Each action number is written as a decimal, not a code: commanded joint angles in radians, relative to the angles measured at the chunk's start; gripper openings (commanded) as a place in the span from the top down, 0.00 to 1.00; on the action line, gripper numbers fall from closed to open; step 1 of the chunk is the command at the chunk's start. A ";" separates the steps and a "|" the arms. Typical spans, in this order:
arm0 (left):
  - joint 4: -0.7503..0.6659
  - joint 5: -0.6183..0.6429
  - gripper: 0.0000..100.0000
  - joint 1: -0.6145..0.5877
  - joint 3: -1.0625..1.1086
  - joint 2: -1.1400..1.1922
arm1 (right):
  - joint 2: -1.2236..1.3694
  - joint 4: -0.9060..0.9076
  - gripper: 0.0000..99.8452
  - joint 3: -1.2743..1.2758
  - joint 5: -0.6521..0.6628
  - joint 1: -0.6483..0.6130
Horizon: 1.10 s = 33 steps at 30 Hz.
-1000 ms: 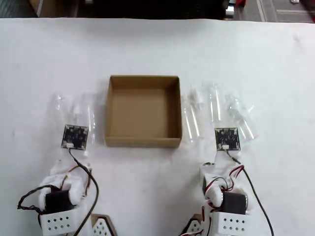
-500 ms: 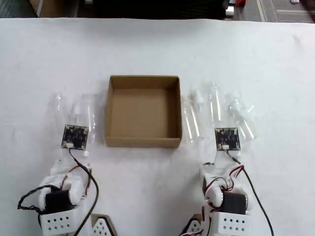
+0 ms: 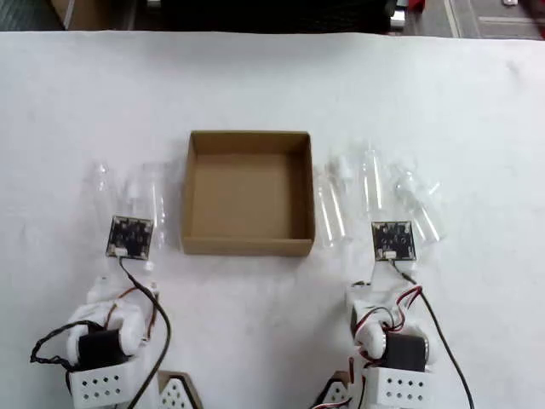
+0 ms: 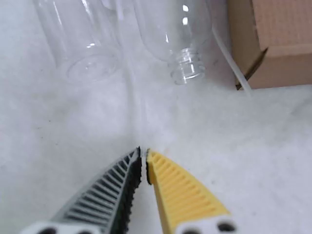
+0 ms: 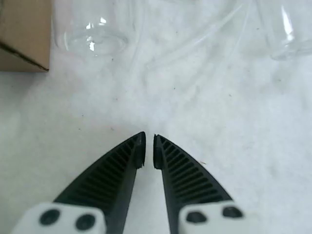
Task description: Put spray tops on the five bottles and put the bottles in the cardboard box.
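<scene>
The white table (image 3: 51, 102) stretches wide from its left edge to two clear bottles lying side by side. The outer bottle (image 4: 78, 36) turns its base toward the left gripper. The open-necked bottle (image 4: 173, 34) points its mouth the same way and lies close to the cardboard box (image 3: 249, 192). A thin tube (image 4: 229, 61) runs past the box's near left corner. The left gripper (image 4: 143, 158) hangs low over the table, short of both bottles, its grey and yellow jaws pressed together and holding nothing.

The box sits upright and open-topped at the middle, with a band of table before its front wall and a broad strip behind it.

Right of the box, three more bottles (image 3: 370, 183) lie fanned out. The nearest bottle (image 5: 90, 29) is just beside the box's right wall, and clear tubes (image 5: 195, 41) lie among them. The right gripper (image 5: 146, 148) is near their ends, its black jaws narrowed to a sliver and gripping nothing. Beyond them the table runs on to its right edge.
</scene>
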 commanded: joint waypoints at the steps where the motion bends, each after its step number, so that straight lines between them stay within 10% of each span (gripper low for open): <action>1: 0.003 0.008 0.98 0.004 -0.003 -0.007 | -0.005 0.004 0.98 0.009 0.009 0.010; 33: 0.003 0.008 0.98 0.004 -0.003 -0.007 | -0.005 0.004 0.98 0.009 0.009 -0.274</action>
